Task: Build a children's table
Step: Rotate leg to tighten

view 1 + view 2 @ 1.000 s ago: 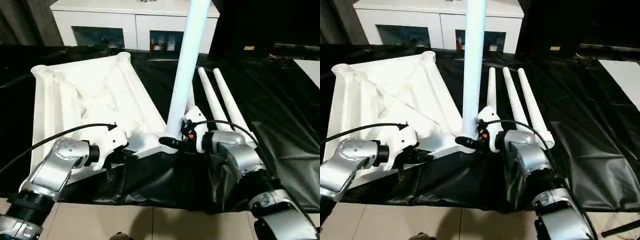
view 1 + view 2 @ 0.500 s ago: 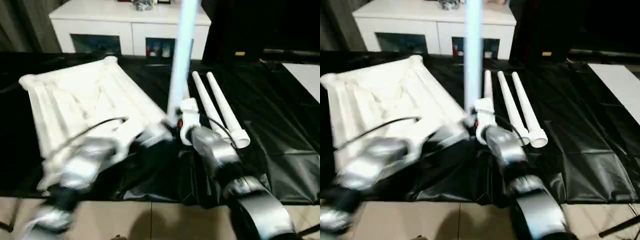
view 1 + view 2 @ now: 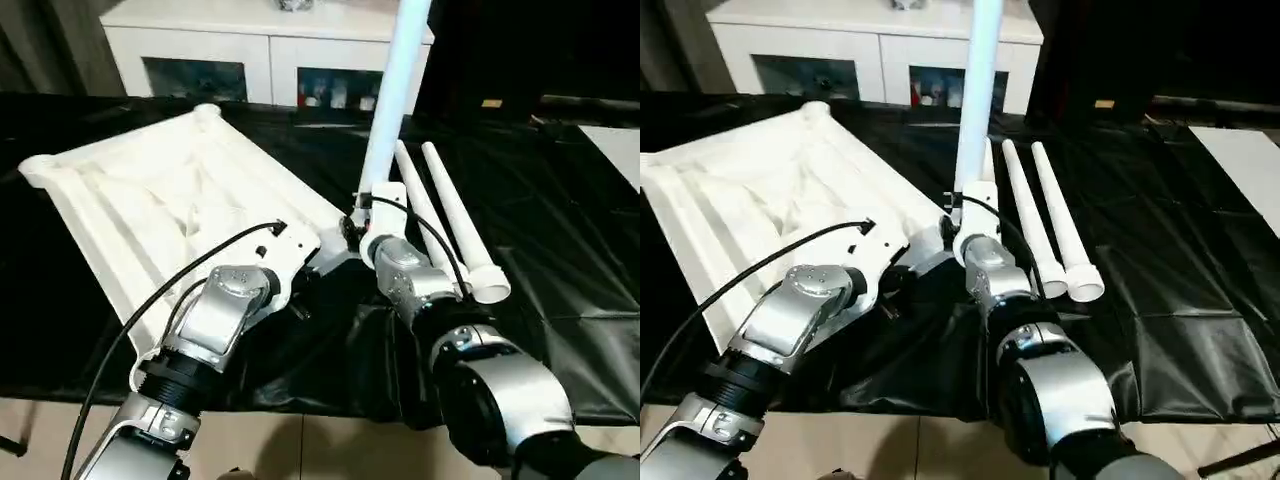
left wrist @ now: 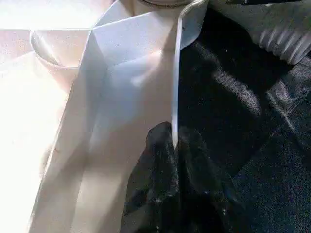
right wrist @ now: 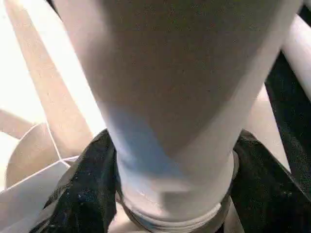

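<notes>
Nearest, the left gripper (image 4: pixel 172 194) pinches the rim of the upturned tabletop (image 3: pixel 160 200) on the black-draped bench (image 3: pixel 560 230), the right gripper (image 5: pixel 170 194) clasps the upright leg (image 3: pixel 392 90) at its corner socket, and three legs (image 3: pixel 450 220) lie beyond.

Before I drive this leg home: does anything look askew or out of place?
Slightly. The upright white tapered tube leg at the near corner of the white ribbed plastic tabletop leans a little rather than standing straight. The tabletop sits skewed on the black sheet. Nothing looks damaged.
</notes>
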### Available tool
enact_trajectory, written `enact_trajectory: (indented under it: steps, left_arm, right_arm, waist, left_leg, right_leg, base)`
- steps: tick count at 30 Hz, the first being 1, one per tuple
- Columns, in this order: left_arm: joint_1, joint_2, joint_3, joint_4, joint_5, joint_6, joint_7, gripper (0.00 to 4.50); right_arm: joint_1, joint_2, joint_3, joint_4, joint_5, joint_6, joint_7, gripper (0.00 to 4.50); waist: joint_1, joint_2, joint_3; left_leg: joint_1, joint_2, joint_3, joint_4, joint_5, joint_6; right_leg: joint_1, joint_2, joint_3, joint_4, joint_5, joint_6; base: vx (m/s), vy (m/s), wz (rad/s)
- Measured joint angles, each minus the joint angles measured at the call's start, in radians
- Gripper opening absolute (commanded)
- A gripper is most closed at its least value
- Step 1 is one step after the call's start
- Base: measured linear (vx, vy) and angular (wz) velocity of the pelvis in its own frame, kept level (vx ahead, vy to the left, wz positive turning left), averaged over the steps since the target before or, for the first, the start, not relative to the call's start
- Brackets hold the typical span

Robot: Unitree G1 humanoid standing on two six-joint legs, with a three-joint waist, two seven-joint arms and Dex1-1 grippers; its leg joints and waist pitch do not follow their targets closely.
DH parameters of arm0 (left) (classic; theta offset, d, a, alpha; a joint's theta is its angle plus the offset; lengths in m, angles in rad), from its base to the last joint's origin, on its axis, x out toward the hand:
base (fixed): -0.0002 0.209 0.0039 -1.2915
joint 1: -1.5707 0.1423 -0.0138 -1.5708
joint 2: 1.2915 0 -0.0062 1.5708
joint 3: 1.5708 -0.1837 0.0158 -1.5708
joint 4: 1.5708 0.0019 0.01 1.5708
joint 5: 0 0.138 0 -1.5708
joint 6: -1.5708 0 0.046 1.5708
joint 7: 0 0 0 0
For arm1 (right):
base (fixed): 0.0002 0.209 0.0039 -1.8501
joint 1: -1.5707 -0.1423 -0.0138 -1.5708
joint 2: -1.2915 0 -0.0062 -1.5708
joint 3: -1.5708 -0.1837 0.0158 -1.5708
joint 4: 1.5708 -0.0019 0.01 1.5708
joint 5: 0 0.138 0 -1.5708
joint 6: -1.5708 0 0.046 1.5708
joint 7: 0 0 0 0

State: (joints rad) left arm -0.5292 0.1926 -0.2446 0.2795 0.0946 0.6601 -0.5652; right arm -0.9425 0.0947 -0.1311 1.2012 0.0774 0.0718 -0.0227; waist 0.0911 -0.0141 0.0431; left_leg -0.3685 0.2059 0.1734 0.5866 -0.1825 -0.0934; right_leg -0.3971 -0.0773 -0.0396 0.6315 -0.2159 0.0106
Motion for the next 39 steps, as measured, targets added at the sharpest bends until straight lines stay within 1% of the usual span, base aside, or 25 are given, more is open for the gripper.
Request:
enact_trajectory:
  steps: [1,2,4,5,6,7,8,10,12,16,18,20,21,23,24,26,29,33,34,35,36,37,38,39]
  left_arm:
    - [0.0,0.0,0.0,0.0,0.0,0.0,0.0,0.0]
    - [0.0,0.001,0.0,-0.001,0.0,0.0,0.0,0.0]
    - [0.0,0.006,0.002,0.0,0.0,0.0,0.004,0.0]
    - [-0.001,0.015,0.009,0.004,0.002,-0.002,0.023,0.0]
    - [-0.002,0.024,0.02,0.01,0.008,-0.002,0.041,0.0]
    - [-0.013,0.031,0.035,0.026,0.017,-0.002,0.065,0.0]
    - [-0.022,0.031,0.036,0.034,0.019,-0.002,0.078,0.0]
    - [-0.025,0.032,0.037,0.034,0.019,-0.004,0.09,0.0]
    - [-0.025,0.037,0.037,0.033,0.019,-0.008,0.089,0.0]
    - [-0.025,0.05,0.037,0.034,0.018,-0.016,0.073,0.0]
    - [-0.025,0.067,0.033,0.04,0.017,-0.036,0.054,0.0]
    - [-0.024,0.083,0.032,0.045,0.016,-0.052,0.039,0.0]
    - [-0.022,0.095,0.03,0.045,0.013,-0.061,0.023,0.0]
    - [-0.013,0.138,0.019,0.04,0.007,-0.096,-0.027,0.0]
    - [-0.009,0.165,0.01,0.038,0.004,-0.119,-0.058,0.0]
    - [0.0,0.19,0.011,0.038,0.001,-0.138,-0.085,0.0]
    - [0.005,0.196,0.011,0.038,0.0,-0.146,-0.102,0.0]
    - [0.005,0.196,0.011,0.038,0.0,-0.146,-0.105,0.0]
    - [0.005,0.2,0.012,0.037,-0.001,-0.149,-0.109,0.0]
    - [0.008,0.208,0.01,0.036,-0.005,-0.162,-0.126,0.0]
    - [0.02,0.242,0.001,0.028,-0.021,-0.204,-0.181,0.0]
    - [0.06,0.317,-0.003,0.004,-0.065,-0.274,-0.302,0.0]
    - [0.09,0.368,0.002,-0.009,-0.088,-0.317,-0.373,0.0]
    - [0.109,0.408,0.014,-0.009,-0.1,-0.344,-0.43,0.0]
  right_arm:
    - [0.0,0.0,-0.003,0.002,0.0,-0.003,0.001,2.74]
    - [0.0,0.001,-0.008,0.004,0.0,-0.008,0.007,3.09]
    - [-0.004,0.003,-0.02,0.01,0.004,-0.01,0.023,3.44]
    - [-0.007,0.016,-0.021,0.011,0.007,-0.01,0.043,3.44]
    - [-0.009,0.033,-0.021,0.014,0.011,-0.009,0.064,3.64]
    - [-0.011,0.044,-0.013,0.023,0.016,-0.006,0.106,3.64]
    - [-0.011,0.044,-0.006,0.031,0.018,-0.003,0.136,3.86]
    - [-0.011,0.044,0.001,0.042,0.026,0.004,0.174,3.91]
    - [-0.013,0.044,0.002,0.04,0.027,0.004,0.198,4.21]
    - [-0.012,0.042,0.022,0.018,0.022,0.003,0.256,4.21]
    - [-0.001,0.03,0.037,-0.027,0.013,0.012,0.3,4.21]
    - [0.008,0.024,0.048,-0.06,0.011,0.02,0.327,4.21]
    - [0.019,0.019,0.059,-0.089,0.01,0.029,0.342,4.21]
    - [0.071,0.001,0.092,-0.181,0.008,0.058,0.388,4.21]
    - [0.109,-0.016,0.115,-0.252,0.004,0.086,0.421,4.21]
    - [0.124,-0.035,0.129,-0.31,0.002,0.105,0.444,4.21]
    - [0.118,-0.045,0.13,-0.374,0.002,0.113,0.452,4.21]
    - [0.116,-0.045,0.13,-0.376,0.002,0.113,0.453,4.21]
    - [0.128,-0.055,0.141,-0.404,-0.002,0.122,0.461,4.37]
    - [0.145,-0.07,0.157,-0.435,-0.004,0.133,0.482,4.37]
    - [0.202,-0.118,0.202,-0.545,-0.003,0.154,0.546,4.37]
    - [0.304,-0.234,0.249,-0.7,0.011,0.183,0.674,4.37]
    - [0.361,-0.308,0.251,-0.753,0.015,0.203,0.738,4.37]
    - [0.397,-0.375,0.237,-0.755,0.008,0.223,0.78,4.37]
  waist:
    - [0.0,0.0,0.0]
    - [0.0,0.0,0.0]
    - [-0.002,0.0,0.0]
    - [-0.01,-0.002,0.0]
    - [-0.019,-0.005,0.0]
    - [-0.031,-0.008,0.001]
    - [-0.034,-0.008,0.001]
    - [-0.031,-0.007,0.002]
    - [-0.027,-0.008,0.002]
    - [-0.028,-0.007,0.002]
    - [-0.031,-0.002,0.005]
    - [-0.031,-0.001,0.006]
    - [-0.03,0.0,0.007]
    - [-0.028,0.005,0.009]
    - [-0.026,0.008,0.011]
    - [-0.025,0.01,0.013]
    - [-0.022,0.011,0.013]
    - [-0.021,0.011,0.013]
    - [-0.02,0.011,0.013]
    - [-0.02,0.012,0.013]
    - [-0.015,0.012,0.013]
    - [-0.002,0.012,0.013]
    - [0.006,0.012,0.013]
    - [0.012,0.013,0.013]
  left_leg:
    - [0.0,0.0,0.0,0.0,0.0,0.0]
    - [0.0,0.0,0.0,0.0,0.0,0.0]
    - [0.0,0.0,0.0,-0.001,0.0,0.0]
    - [0.0,0.001,0.0,-0.001,0.0,0.0]
    - [-0.001,0.001,-0.001,0.0,0.0,0.0]
    - [-0.001,0.001,-0.004,-0.001,0.0,-0.001]
    - [-0.001,0.002,-0.006,0.0,0.0,-0.001]
    - [-0.002,0.001,-0.004,0.0,0.0,-0.001]
    - [-0.003,0.002,-0.004,-0.001,0.0,-0.001]
    - [-0.003,0.002,-0.003,-0.001,0.0,-0.001]
    - [-0.003,0.002,-0.003,0.0,0.0,-0.001]
    - [-0.002,0.002,-0.003,-0.001,0.0,-0.001]
    - [-0.002,0.002,-0.004,-0.001,0.0,-0.001]
    - [-0.003,0.002,-0.004,0.0,0.0,-0.001]
    - [-0.003,0.002,-0.004,0.0,0.0,-0.001]
    - [-0.003,0.002,-0.004,0.0,0.0,-0.001]
    - [-0.001,0.002,-0.003,0.0,0.0,-0.001]
    - [0.0,0.002,-0.003,0.0,0.0,-0.001]
    - [0.0,0.002,-0.003,0.0,0.0,-0.001]
    - [-0.001,0.002,-0.003,0.0,0.0,-0.001]
    - [-0.002,0.002,-0.004,0.0,-0.001,-0.001]
    - [-0.002,0.002,-0.005,-0.001,-0.002,0.0]
    - [-0.002,0.002,-0.004,0.0,-0.003,0.0]
    - [-0.003,0.001,-0.002,0.0,-0.004,0.002]
  right_leg:
    - [-0.001,0.0,0.0,0.0,0.0,0.0]
    - [-0.001,0.0,0.0,0.0,0.0,0.0]
    - [-0.001,0.0,0.0,0.001,0.0,0.0]
    - [-0.002,0.001,0.0,0.001,0.001,0.0]
    - [-0.002,0.002,0.0,0.001,0.002,-0.002]
    - [-0.002,0.002,-0.005,-0.001,0.004,-0.003]
    - [-0.004,0.002,-0.007,-0.001,0.005,-0.003]
    - [-0.008,0.001,-0.006,-0.001,0.006,-0.004]
    - [-0.008,0.001,-0.007,-0.001,0.005,-0.005]
    - [-0.009,0.002,-0.007,-0.001,0.005,-0.006]
    - [-0.009,0.002,-0.006,-0.001,0.005,-0.006]
    - [-0.009,0.002,-0.006,-0.001,0.005,-0.006]
    - [-0.009,0.002,-0.007,-0.001,0.005,-0.006]
    - [-0.009,0.002,-0.007,-0.001,0.005,-0.006]
    - [-0.009,0.002,-0.007,-0.001,0.005,-0.006]
    - [-0.009,0.002,-0.007,-0.001,0.005,-0.006]
    - [-0.007,0.002,-0.006,-0.001,0.005,-0.006]
    - [-0.006,0.001,-0.006,-0.001,0.005,-0.006]
    - [-0.006,0.001,-0.006,-0.001,0.005,-0.006]
    - [-0.006,0.002,-0.006,-0.001,0.005,-0.006]
    - [-0.006,0.002,-0.007,-0.003,0.005,-0.006]
    - [-0.005,0.002,-0.007,-0.007,0.005,-0.006]
    - [-0.004,0.002,-0.006,-0.007,0.005,-0.005]
    - [-0.005,0.002,-0.005,-0.007,0.005,-0.005]
  base:
    - [0.0,0.0,0.0]
    - [0.0,0.0,0.0]
    - [0.0,0.0,0.0]
    - [0.0,0.0,0.0]
    - [0.0,0.0,0.0]
    - [-0.019,-0.003,-0.18]
    - [0.0,0.0,0.0]
    - [0.0,0.0,0.0]
    - [0.0,0.0,0.0]
    - [0.0,0.0,0.0]
    - [0.0,0.0,0.0]
    - [0.0,0.0,0.0]
    - [0.0,0.0,0.0]
    - [0.0,0.0,0.0]
    - [0.0,0.0,0.0]
    - [0.0,0.0,0.0]
    - [0.0,0.0,0.0]
    - [0.0,0.0,0.0]
    - [0.0,0.0,0.0]
    - [0.0,0.0,0.0]
    - [0.0,0.0,0.0]
    - [0.0,0.0,0.0]
    - [0.0,0.0,0.0]
    - [0.0,0.0,0.0]
